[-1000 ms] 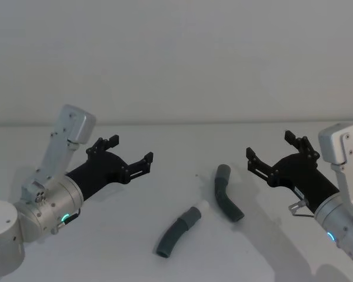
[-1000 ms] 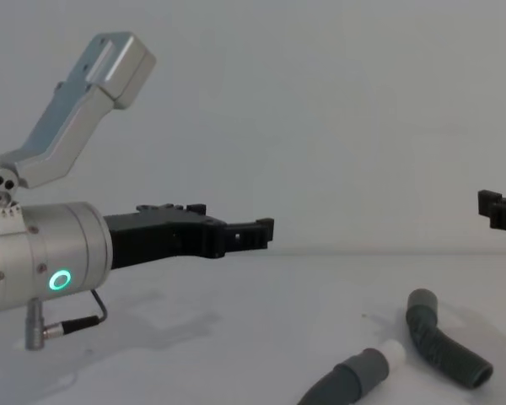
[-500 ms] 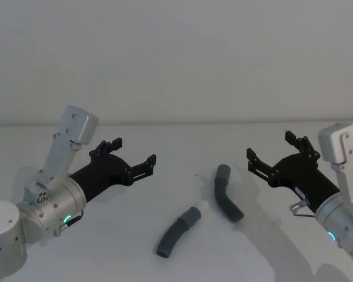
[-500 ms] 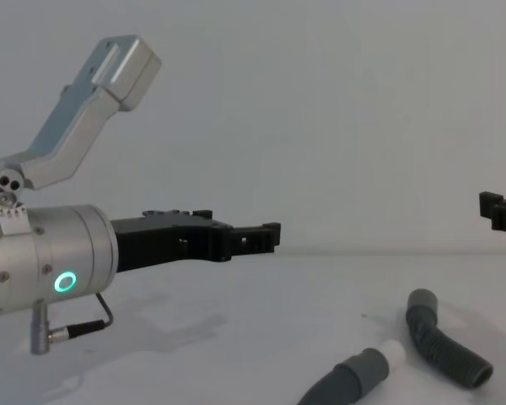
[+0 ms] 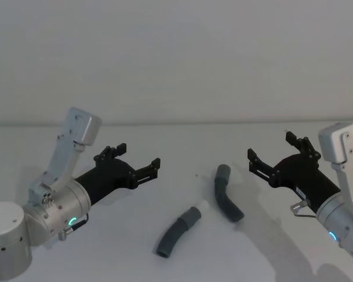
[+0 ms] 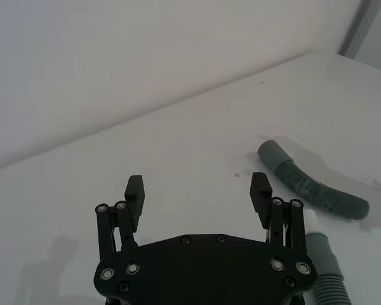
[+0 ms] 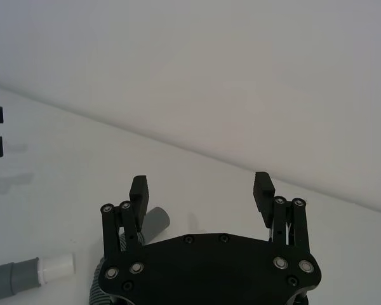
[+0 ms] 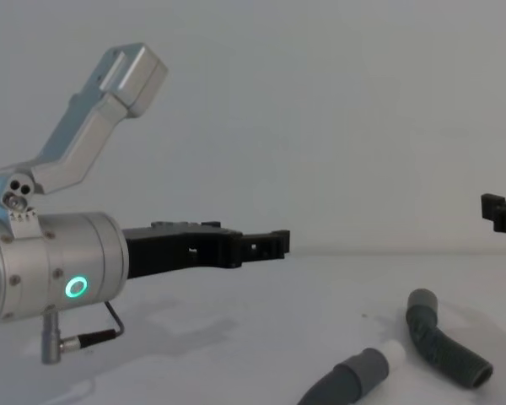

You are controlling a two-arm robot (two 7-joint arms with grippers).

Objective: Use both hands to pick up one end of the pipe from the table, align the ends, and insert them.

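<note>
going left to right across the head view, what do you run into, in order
left hand, open above the table → white-tipped pipe piece → bent pipe piece → right hand, open

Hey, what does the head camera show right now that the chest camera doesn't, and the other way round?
Head view: from above, the left gripper and the right gripper, both open, flank the white-tipped piece, seen whole, and the bent piece.
Chest view: from the side, the left gripper is held level above the table, and the pieces lie flat on it.
Both: the two pieces lie apart and ungripped, with the white tip toward the bent piece.
</note>
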